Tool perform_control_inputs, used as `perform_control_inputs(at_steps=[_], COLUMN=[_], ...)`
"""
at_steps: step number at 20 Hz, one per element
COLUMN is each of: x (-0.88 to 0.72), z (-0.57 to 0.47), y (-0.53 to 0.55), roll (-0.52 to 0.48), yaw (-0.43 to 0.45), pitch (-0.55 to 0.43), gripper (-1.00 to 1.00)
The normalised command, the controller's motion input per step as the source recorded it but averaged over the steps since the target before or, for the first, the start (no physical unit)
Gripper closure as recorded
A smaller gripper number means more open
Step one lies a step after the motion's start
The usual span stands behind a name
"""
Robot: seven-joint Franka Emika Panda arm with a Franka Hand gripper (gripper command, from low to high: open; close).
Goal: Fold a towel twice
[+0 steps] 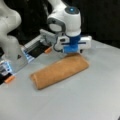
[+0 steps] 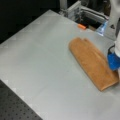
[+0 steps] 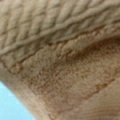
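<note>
Wrist view is filled by the towel (image 3: pixel 65 75), its terry pile and a woven band pressed close to the lens. In both front views the towel (image 1: pixel 60 70) lies on the grey table (image 1: pixel 82 100) as a long narrow strip, so one fold looks done. The gripper (image 1: pixel 72 51) sits at the towel's far end, right against the cloth; in a front view its blue part (image 2: pixel 113 61) touches the towel's edge (image 2: pixel 100 67). Whether the fingers are wide, narrow or pinching cloth I cannot tell, as they are hidden behind the towel end. To do this step well, I judge the grip should take every layer at that end and stay centred across the strip, so the layers do not slide apart.
</note>
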Motion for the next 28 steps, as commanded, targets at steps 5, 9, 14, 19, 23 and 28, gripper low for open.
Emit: perform_control_inputs(at_steps=[5, 9, 14, 19, 23, 28], x=[-0.21, 0.13, 0.61, 0.98, 1.00, 0.88], z=[0.50, 0.52, 0.27, 0.18, 0.26, 0.14], y=[-0.16, -0.10, -0.02, 0.01, 0.02, 0.03], roll=[-0.004, -0.013, -0.055, -0.155, -0.146, -0.178], yaw=[-0.035, -0.084, -0.089, -0.046, -0.002, -0.016], pitch=[0.239, 0.289, 0.251, 0.170, 0.199, 0.298], gripper=[-1.00, -1.00, -1.00, -1.00, -1.00, -1.00])
